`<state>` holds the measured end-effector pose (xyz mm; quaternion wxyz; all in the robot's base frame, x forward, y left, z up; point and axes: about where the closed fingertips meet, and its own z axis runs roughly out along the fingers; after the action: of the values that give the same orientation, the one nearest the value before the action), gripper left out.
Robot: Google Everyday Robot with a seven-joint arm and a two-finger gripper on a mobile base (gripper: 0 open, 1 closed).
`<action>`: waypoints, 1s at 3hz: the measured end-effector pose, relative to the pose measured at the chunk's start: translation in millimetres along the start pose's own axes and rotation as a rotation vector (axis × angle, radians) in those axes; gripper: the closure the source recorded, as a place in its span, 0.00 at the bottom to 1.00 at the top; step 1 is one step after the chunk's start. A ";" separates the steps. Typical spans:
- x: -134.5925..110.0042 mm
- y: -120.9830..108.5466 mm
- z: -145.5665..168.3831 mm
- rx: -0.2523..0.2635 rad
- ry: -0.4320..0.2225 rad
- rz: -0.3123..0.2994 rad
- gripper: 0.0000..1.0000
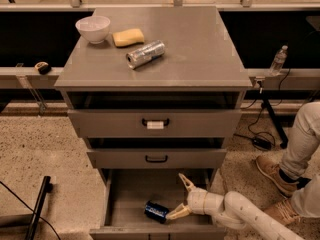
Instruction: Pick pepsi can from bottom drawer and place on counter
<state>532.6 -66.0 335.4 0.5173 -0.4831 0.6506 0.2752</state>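
Pepsi can (156, 211): on its side, front floor of bottom drawer (132, 191). Gripper (176, 196): inside drawer, just right of can. Fingers (176, 213) spread wide, lower tip near can. Can likely rigid, light, slick, prone to rolling. Grasp across mid-body.

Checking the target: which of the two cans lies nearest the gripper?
The dark-blue pepsi can in the bottom drawer, beside the open gripper; the silver can lies on the counter.
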 end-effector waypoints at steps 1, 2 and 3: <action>-5.7 7.3 -0.2 -0.039 -0.042 0.005 0.00; 11.8 8.4 13.8 -0.034 0.058 0.000 0.00; 32.9 13.4 40.2 -0.008 0.173 -0.014 0.00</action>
<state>536.8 -37.7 290.0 0.4591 -0.5115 0.6885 0.2314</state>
